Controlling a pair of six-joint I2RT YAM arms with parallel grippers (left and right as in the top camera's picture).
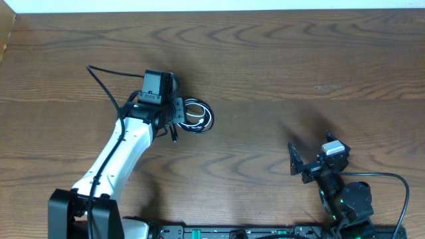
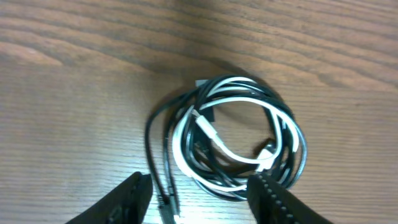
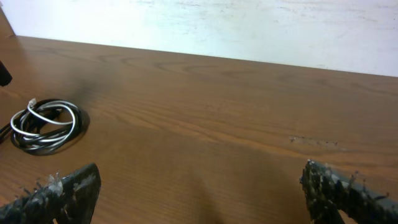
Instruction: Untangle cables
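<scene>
Brown wood desk (image 1: 299,66) carries one small round coil (image 1: 208,119), left of centre overhead, in which the black cable (image 2: 150,134) and the white cable (image 2: 178,142) wind together. Over it the left gripper (image 1: 176,119) hovers with jaws spread, the coil just beside it at 3 o'clock and a loose black tail running back toward its tips. Also spread wide, the right gripper (image 3: 199,193) sits well apart, with the coil at its 10 o'clock, so the left arm looks better placed to grasp
</scene>
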